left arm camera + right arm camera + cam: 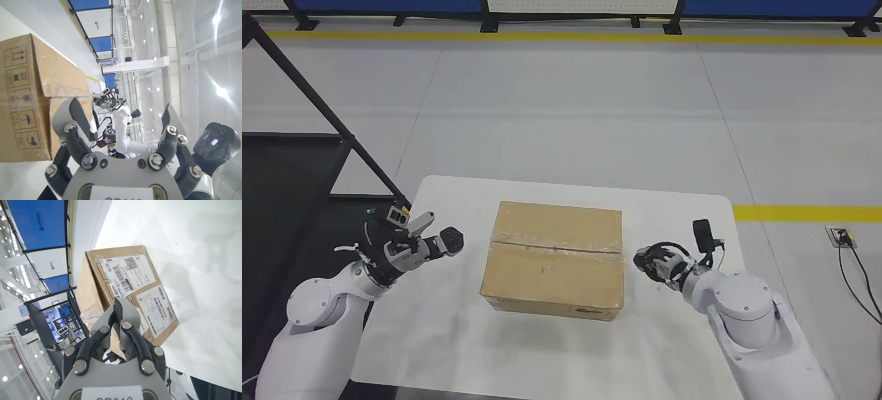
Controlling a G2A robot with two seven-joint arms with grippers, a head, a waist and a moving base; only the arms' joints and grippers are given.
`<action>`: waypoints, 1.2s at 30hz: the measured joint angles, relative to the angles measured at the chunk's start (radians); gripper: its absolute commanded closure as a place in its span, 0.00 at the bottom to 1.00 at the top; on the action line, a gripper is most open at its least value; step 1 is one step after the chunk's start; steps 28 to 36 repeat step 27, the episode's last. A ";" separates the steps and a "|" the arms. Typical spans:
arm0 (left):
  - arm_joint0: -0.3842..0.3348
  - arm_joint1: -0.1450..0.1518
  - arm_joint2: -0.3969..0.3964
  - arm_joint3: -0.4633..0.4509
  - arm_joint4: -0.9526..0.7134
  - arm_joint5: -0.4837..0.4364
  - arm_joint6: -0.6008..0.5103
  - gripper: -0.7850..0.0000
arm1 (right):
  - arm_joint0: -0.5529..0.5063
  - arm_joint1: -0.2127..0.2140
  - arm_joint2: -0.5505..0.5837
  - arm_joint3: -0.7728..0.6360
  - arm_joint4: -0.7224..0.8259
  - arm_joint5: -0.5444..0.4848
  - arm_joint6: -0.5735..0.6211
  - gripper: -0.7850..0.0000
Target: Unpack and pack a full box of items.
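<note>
A closed brown cardboard box (555, 258) sits in the middle of the white table (442, 340), its top flaps sealed with clear tape. My left gripper (447, 242) hovers just off the box's left end, open, with nothing between its fingers (79, 115). That end of the box (20, 98) carries printed handling symbols. My right gripper (644, 262) is close to the box's right end, shut and empty. The right end of the box (132, 291) bears several white shipping labels.
A black frame and dark panel (292, 170) stand left of the table. Beyond the table lies pale floor with yellow lines (807, 212). A cable and socket (842, 240) lie on the floor at the right. Bare tabletop runs in front of the box.
</note>
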 measured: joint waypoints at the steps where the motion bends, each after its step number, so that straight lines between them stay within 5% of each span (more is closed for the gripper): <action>1: -0.003 0.000 -0.005 -0.001 -0.005 -0.006 0.004 0.00 | -0.014 0.001 0.017 -0.023 0.003 -0.003 -0.013 1.00; 2: -0.006 0.001 -0.013 0.000 -0.012 -0.014 0.009 0.00 | -0.034 0.003 0.041 -0.053 0.015 -0.010 -0.029 0.74; 4: -0.008 0.002 -0.024 0.005 -0.023 -0.024 0.019 0.00 | -0.063 0.004 0.077 -0.090 0.043 -0.027 -0.039 0.00; 5: -0.007 0.002 -0.031 0.010 -0.033 -0.027 0.025 0.00 | -0.080 0.005 0.097 -0.106 0.060 -0.034 -0.044 0.00; 6: -0.007 0.002 -0.034 0.012 -0.038 -0.028 0.028 0.00 | -0.086 0.005 0.105 -0.111 0.067 -0.036 -0.045 0.96; 14: -0.007 0.002 -0.034 0.013 -0.039 -0.027 0.028 0.00 | -0.086 0.005 0.106 -0.111 0.068 -0.036 -0.045 0.33; 20: -0.007 0.002 -0.034 0.013 -0.039 -0.027 0.028 0.00 | -0.086 0.005 0.106 -0.111 0.068 -0.036 -0.045 0.05; 36: -0.007 0.002 -0.034 0.013 -0.039 -0.027 0.028 0.00 | -0.086 0.005 0.106 -0.111 0.068 -0.036 -0.045 0.00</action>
